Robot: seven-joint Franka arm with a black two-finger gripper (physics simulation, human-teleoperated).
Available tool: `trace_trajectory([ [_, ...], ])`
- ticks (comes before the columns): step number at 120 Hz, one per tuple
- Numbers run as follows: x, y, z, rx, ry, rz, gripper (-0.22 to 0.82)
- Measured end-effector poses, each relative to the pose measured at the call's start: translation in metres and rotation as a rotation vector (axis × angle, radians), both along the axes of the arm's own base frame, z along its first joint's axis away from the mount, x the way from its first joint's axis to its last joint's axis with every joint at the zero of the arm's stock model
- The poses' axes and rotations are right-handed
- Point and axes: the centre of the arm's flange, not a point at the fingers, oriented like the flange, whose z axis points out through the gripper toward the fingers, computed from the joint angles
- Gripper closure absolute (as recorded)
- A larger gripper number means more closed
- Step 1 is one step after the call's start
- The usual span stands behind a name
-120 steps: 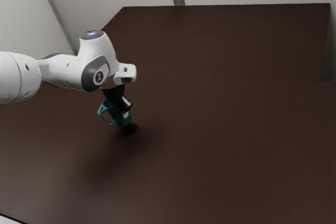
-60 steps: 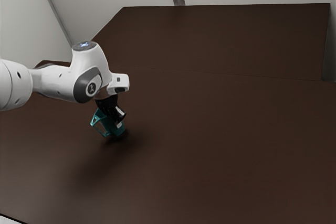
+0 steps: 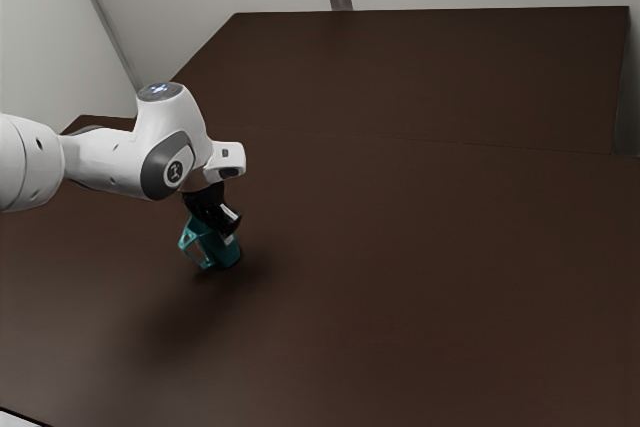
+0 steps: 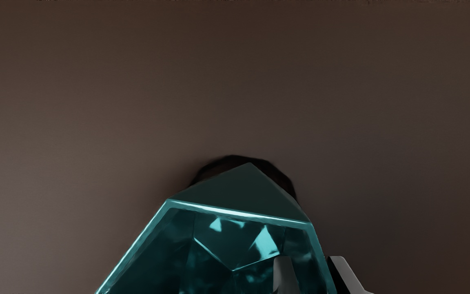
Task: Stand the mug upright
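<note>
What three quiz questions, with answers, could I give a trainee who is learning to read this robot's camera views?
1. Multiple choice. What colour is the mug?
a) red
b) white
c) teal

2. True or false. The mug's handle points toward the exterior view's right.

3. Fill the gap. The arm reaches in over the dark brown table from the exterior view's ____.

Key: 1 c; 2 false; 3 left.
</note>
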Motion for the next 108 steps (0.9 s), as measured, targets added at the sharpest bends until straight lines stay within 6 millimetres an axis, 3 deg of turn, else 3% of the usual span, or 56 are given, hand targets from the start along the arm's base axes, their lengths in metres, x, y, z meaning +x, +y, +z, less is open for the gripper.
trace_trajectory([
  [46,0.0,-0.001,0.012,-0.006,-0.024,0.0,0.37],
  [88,-0.006,-0.001,0.055,-0.016,-0.091,-0.001,0.29],
  [99,-0.007,-0.003,0.077,-0.017,-0.111,-0.005,0.28],
  [108,0.007,-0.006,0.102,-0.013,-0.131,-0.008,0.24],
])
